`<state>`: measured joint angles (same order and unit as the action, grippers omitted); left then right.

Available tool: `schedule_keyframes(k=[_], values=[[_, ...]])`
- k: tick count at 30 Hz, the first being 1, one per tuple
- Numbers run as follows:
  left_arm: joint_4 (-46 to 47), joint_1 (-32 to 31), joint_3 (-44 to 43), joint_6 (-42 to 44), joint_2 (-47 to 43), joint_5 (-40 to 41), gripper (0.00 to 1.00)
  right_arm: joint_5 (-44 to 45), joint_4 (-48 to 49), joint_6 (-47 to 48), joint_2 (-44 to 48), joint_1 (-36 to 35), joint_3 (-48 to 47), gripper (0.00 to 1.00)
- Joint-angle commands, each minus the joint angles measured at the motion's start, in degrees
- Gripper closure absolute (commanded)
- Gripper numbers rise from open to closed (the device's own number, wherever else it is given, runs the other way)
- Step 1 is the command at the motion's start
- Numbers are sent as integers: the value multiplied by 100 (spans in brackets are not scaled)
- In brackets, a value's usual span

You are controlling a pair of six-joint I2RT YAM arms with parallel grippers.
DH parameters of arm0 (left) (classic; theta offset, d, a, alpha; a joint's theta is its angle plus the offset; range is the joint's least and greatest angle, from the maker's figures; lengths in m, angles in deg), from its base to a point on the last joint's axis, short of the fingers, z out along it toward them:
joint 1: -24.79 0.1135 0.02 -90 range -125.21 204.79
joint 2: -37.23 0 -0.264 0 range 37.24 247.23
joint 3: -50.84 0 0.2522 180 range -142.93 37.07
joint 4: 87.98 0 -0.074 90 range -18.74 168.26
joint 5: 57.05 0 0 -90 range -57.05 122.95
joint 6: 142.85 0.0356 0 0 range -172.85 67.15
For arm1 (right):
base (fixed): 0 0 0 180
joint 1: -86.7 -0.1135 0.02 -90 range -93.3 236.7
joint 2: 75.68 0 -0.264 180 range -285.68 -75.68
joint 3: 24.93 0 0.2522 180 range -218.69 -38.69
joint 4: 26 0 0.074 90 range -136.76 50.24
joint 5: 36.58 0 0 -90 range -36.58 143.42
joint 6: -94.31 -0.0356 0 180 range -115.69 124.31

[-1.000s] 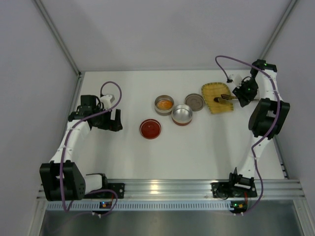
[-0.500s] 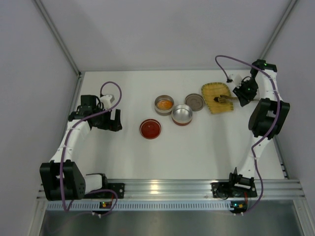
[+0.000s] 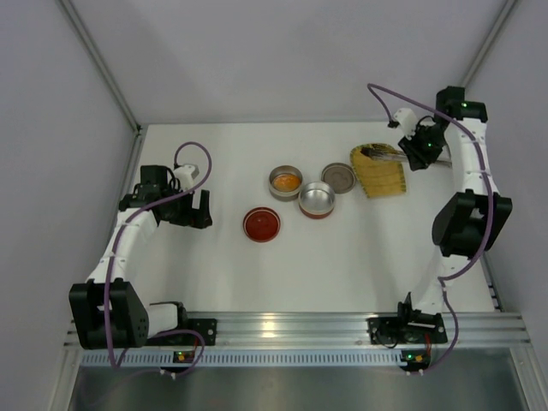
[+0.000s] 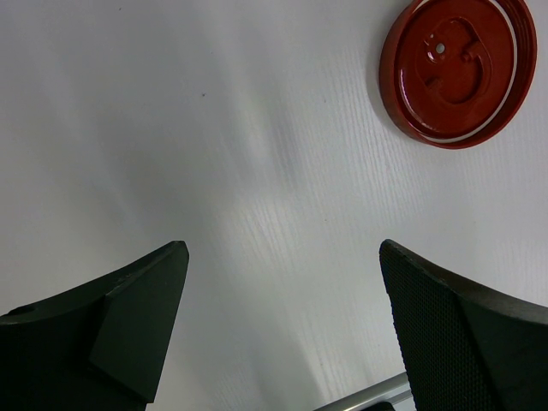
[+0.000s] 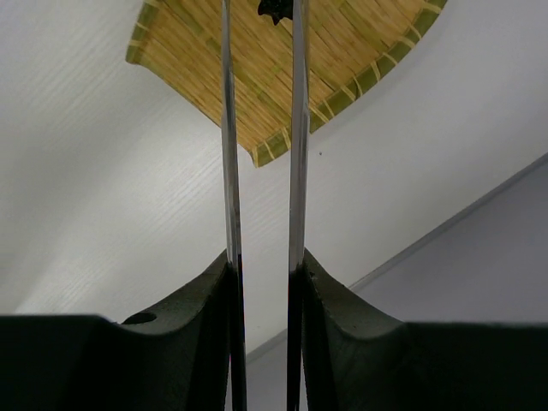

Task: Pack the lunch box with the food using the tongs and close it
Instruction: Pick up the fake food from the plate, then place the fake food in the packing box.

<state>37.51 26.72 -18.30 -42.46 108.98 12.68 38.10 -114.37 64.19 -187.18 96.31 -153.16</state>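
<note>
**Top view.** Near the middle of a white desk (image 3: 360,257) lie four round lunch-box parts. A tin (image 3: 285,195) at 12 o'clock of the group has the orange piece (image 3: 288,181) inside it. An empty tin (image 3: 317,199) sits at 3 o'clock, a grey lid (image 3: 338,178) at 1 o'clock, and a red lid (image 3: 261,224) at 7 o'clock, lying apart from the tins. At 2 o'clock on the desk is a woven tray (image 3: 385,178). The right pincer (image 3: 418,147) holds the tongs (image 3: 384,152) over the tray's far edge. The left pincer (image 3: 193,210) waits at 9 o'clock, well apart from everything.

**Left wrist view.** The left pincer (image 4: 282,257) is spread wide and holds nothing. Bare desk lies below it, and the red lid (image 4: 458,68) is at 1 o'clock.

**Right wrist view.** The right pincer (image 5: 264,261) is narrow, clamped on both arms of the tongs (image 5: 227,154). The arms run up towards 12 o'clock above the tray (image 5: 342,51). The black piece (image 5: 274,8) sits between the tips at the top edge. It looks pinched there, though the view cuts it off.

**Progress.** This is judged to be about halfway. The orange piece is packed and the black piece seems picked up but not yet in a tin. Stacking the tins and fitting the lids remain.
</note>
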Motion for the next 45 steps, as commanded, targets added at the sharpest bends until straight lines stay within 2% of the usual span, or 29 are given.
schedule_keyframes(k=[1,8,17,26,45], values=[[112,-18,-219,-20,-64,-29,2,-446,-705,-362,664,-467,196,100],[138,-9,-114,-2,-82,14,2,-403,-54,-1118,1254,-1530,1260,100],[155,-18,-52,7,-99,-29,2,-394,201,-1435,1105,-2129,1656,100],[155,-18,9,-11,-64,-64,2,-359,430,-1584,912,-2498,1824,100],[226,-18,62,-29,-2,-161,2,-218,737,-1646,542,-2534,1991,100]])
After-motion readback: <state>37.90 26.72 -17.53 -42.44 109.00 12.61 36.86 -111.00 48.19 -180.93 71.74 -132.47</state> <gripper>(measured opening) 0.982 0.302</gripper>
